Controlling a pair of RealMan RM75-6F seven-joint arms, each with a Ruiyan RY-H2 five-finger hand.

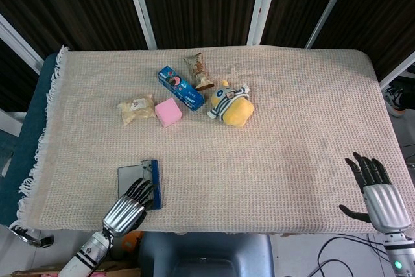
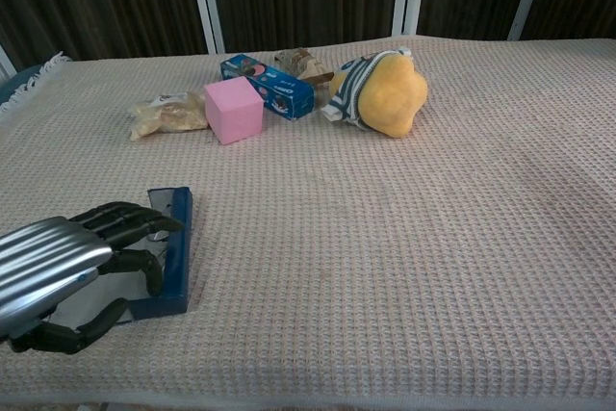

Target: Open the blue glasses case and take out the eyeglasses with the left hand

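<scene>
Left robot hand (image 2: 67,262) curls over the open blue glasses case (image 2: 173,252), fingers touching it.

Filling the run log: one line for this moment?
case: open, near edge | left hand: fingers on it | right hand: open, idle

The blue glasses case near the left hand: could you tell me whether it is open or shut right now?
Open: the blue glasses case shows its grey lining beside the blue edge, with the left hand over it. Whether the eyeglasses remain inside, cannot tell.
</scene>
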